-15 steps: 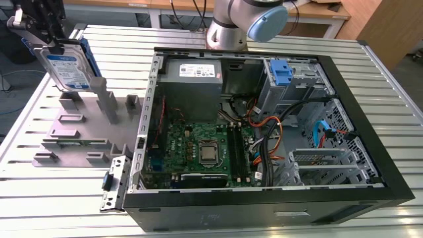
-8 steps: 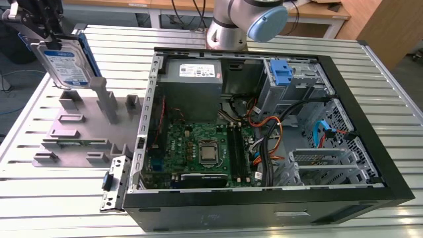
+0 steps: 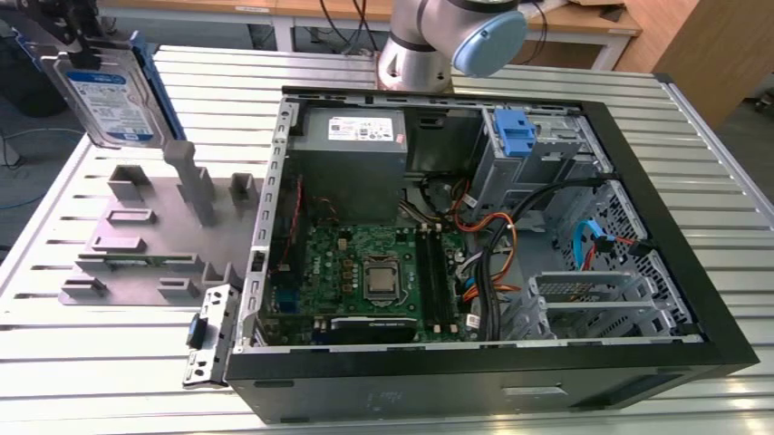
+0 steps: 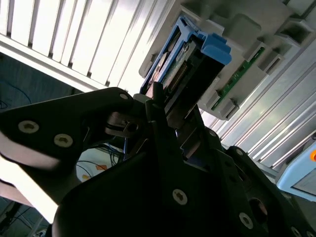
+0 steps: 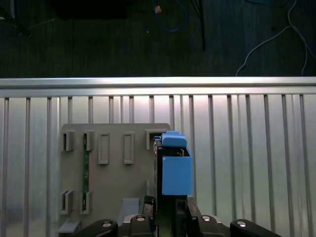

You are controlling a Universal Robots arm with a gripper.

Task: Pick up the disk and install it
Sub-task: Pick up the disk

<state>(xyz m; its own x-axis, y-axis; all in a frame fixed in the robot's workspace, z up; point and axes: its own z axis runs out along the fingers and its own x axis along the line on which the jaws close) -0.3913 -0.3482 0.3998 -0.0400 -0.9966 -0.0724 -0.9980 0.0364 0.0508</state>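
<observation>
A: Claw state, disk location?
B: The black gripper (image 3: 85, 50) is seen clamped on the flat metal disk with white-and-blue label and blue plastic rails (image 3: 111, 95). It is held upright in the air above the grey slotted holder block (image 3: 121, 240), well apart from the open black computer case (image 3: 423, 390).
A: Risks?
B: A slip is judged possible, since the disk is gripped near one end. The rails could be snagged on the orange and black cables (image 3: 498, 237) if alignment is lost.
A: Contents?
B: A green motherboard (image 3: 351, 263), a grey power-supply box (image 3: 351, 145) and a blue plastic bracket (image 3: 514, 134) are housed in the case. One green circuit strip (image 5: 85, 168) is slotted in the holder
</observation>
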